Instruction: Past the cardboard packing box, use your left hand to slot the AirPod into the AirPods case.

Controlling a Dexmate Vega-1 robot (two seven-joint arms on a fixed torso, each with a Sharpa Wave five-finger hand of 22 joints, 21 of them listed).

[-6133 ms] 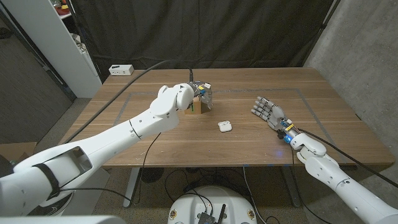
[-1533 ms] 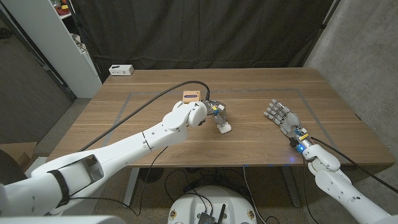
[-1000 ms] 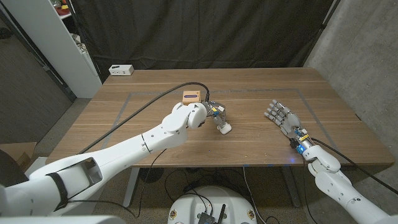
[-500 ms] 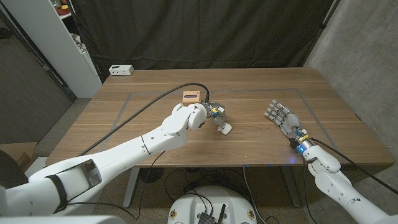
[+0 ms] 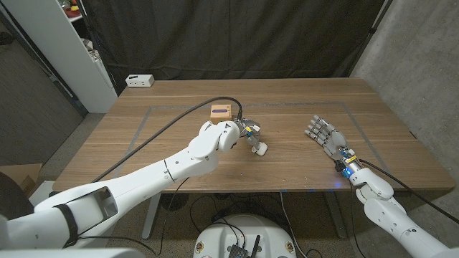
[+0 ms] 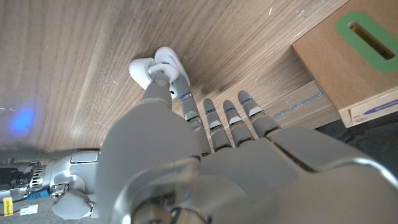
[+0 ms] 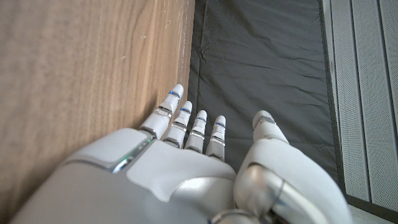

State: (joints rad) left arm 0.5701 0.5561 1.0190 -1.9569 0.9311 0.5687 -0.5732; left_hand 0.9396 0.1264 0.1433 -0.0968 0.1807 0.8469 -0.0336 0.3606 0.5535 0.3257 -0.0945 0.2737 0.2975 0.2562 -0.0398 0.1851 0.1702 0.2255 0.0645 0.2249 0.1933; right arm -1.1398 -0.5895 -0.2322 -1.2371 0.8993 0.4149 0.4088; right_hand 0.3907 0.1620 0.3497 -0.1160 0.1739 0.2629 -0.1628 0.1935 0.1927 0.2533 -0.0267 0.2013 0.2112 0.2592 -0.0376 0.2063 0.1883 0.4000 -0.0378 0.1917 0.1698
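Left hand (image 5: pixel 247 134) fingers (image 6: pixel 179 87) reach down onto AirPods case (image 5: pixel 261 149) at frame centre, touching it; AirPod itself too small to make out, so seating unconfirmed. Cardboard packing box (image 5: pixel 220 112) sits just behind. Right hand (image 5: pixel 324 135) open, fingers spread, idle on counter (image 5: pixel 387 143) at right.

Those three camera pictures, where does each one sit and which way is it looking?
Head view: from the robot's head, looking down over the wooden table; both arms show, left robot hand at the AirPods case, right robot hand apart.
Left wrist view: on the left wrist, looking along the hand's palm at the case and the cardboard packing box.
Right wrist view: on the right wrist, along that hand to the table edge and dark curtain.
Shared: head and left wrist views both show case and box.
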